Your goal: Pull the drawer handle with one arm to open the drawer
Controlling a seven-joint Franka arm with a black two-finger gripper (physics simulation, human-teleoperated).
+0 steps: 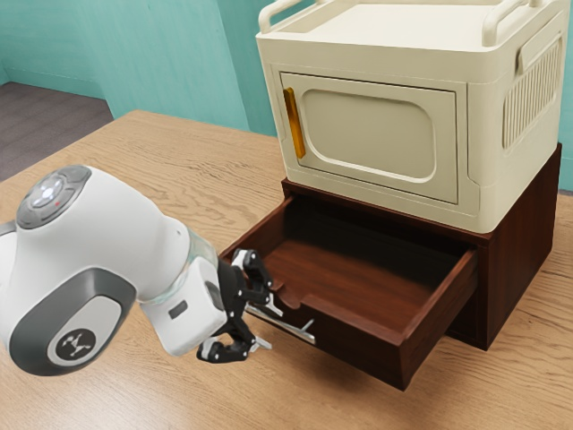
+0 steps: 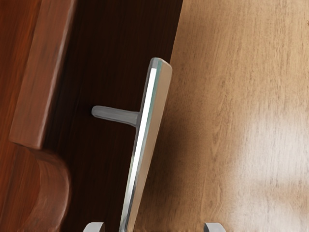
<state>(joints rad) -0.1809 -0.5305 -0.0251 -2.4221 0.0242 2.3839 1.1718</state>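
The gripper [image 1: 264, 326] stands open at the front of the drawer [image 1: 358, 345], which is pulled well out of its dark wooden cabinet [image 1: 519, 255]. One finger is near the drawer front, the other farther out over the table. The silver bar handle [image 1: 299, 332] is on the drawer front beside the fingers. In the wrist view the near end of the handle [image 2: 145, 140] runs into the space between the spread tips of the gripper [image 2: 154, 227], closer to one tip. The drawer's notched front edge [image 2: 41, 82] lies alongside.
A cream cabinet [image 1: 372, 134] with a yellow-gold handle [image 1: 294, 124] on its closed door sits on top of the wooden cabinet. Both stand on a wooden table [image 1: 170, 148], which extends in front of the drawer. Teal walls [image 1: 170, 63] rise behind.
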